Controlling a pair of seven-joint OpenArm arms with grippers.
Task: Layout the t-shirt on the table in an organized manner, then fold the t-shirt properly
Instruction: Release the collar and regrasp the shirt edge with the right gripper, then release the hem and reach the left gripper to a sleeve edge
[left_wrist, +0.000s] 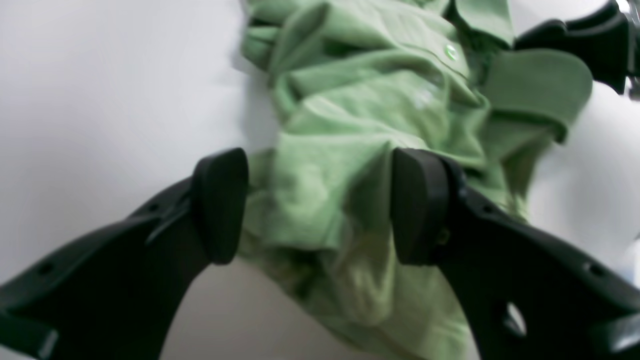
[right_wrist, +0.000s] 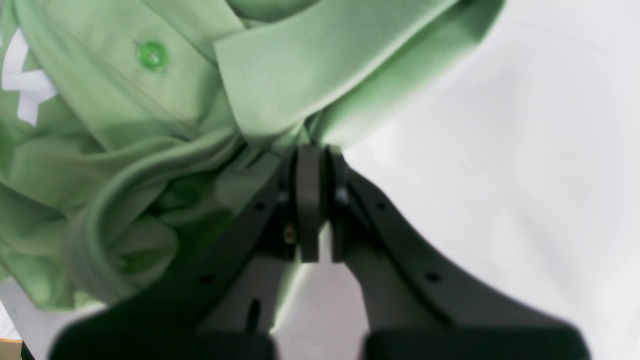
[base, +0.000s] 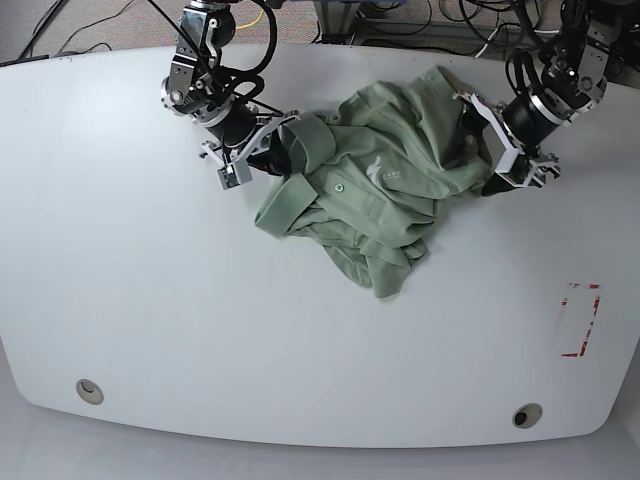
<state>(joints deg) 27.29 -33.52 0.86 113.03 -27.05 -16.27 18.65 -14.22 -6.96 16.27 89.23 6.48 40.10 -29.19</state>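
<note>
Lying crumpled in a heap on the far middle of the table (base: 200, 320), one t-shirt (base: 385, 190), collar toward the base view's left, one pale green button (right_wrist: 152, 54) showing on the placket, a small white logo on the chest

Right gripper (right_wrist: 312, 150) clamped shut on the t-shirt at the collar's edge, pads pressed together on the fabric (clear in the right wrist view)

Left gripper (left_wrist: 320, 200) standing wide, jaws straddling a bunched fold at the heap's opposite side, cloth between the pads but not pinched

Plenty of bare white surface toward the near edge and toward both curved ends

Two round cable holes (base: 89, 389) near the front edge, one toward each corner; one red tape rectangle (base: 578, 320) well apart from the heap
</note>
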